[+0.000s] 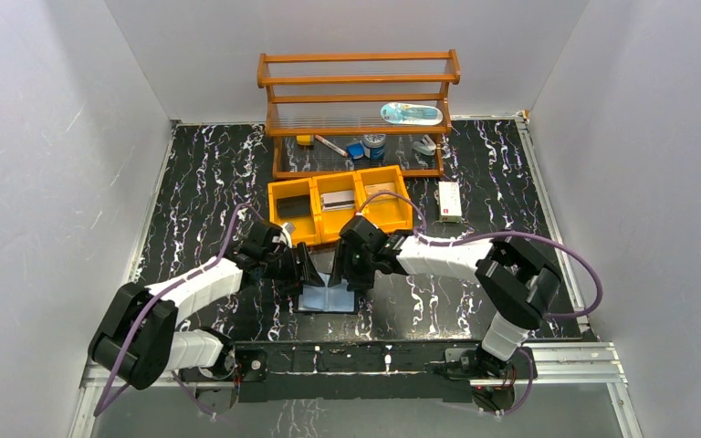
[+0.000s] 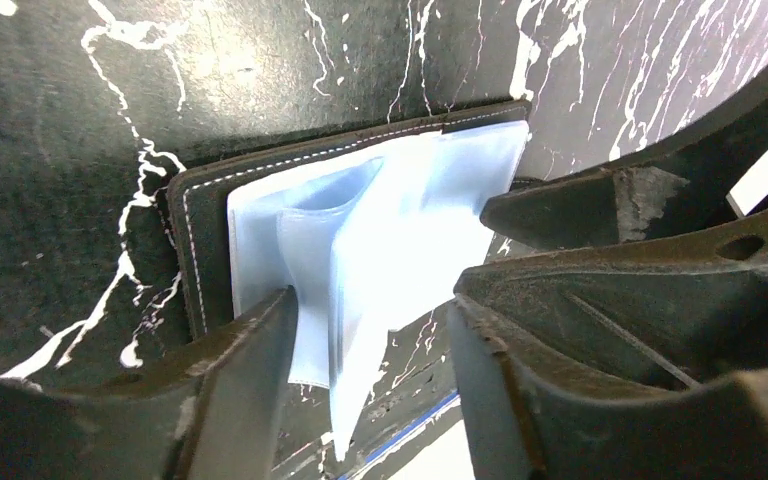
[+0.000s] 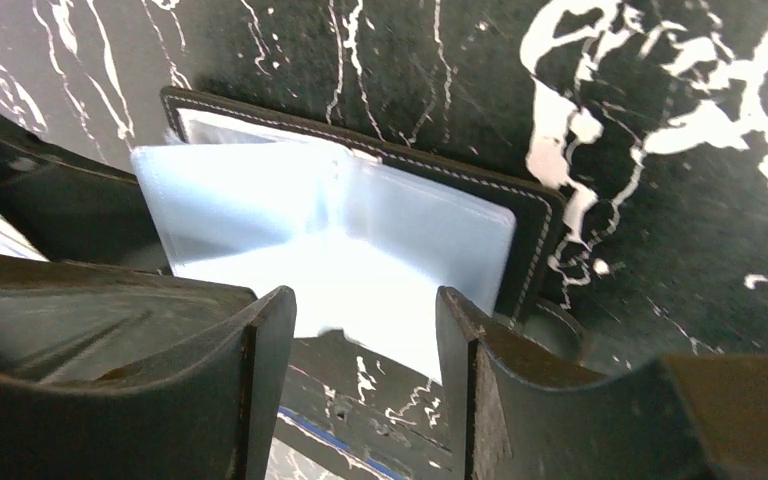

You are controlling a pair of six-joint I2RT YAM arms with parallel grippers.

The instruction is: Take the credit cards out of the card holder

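The card holder point(image 1: 329, 297) lies open on the marble table between both arms, black outside point(image 2: 197, 235), with pale blue see-through sleeves point(image 3: 360, 230) fanned up. Whether a card sits in the sleeves I cannot tell. My left gripper point(image 2: 372, 335) is open, low over the holder's far edge, with one upright sleeve leaf point(image 2: 355, 330) standing loose between its fingers. My right gripper point(image 3: 360, 325) is open too, straddling the sleeves' edge from the other side point(image 1: 354, 266). Flat credit cards lie in the yellow bin: a pale one point(image 1: 336, 202) and a tan one point(image 1: 381, 191).
The yellow three-compartment bin point(image 1: 313, 231) stands just behind the grippers. A wooden rack point(image 1: 356, 80) with small items is at the back. A white box point(image 1: 449, 201) lies right of the bin. Both grippers nearly touch over the holder.
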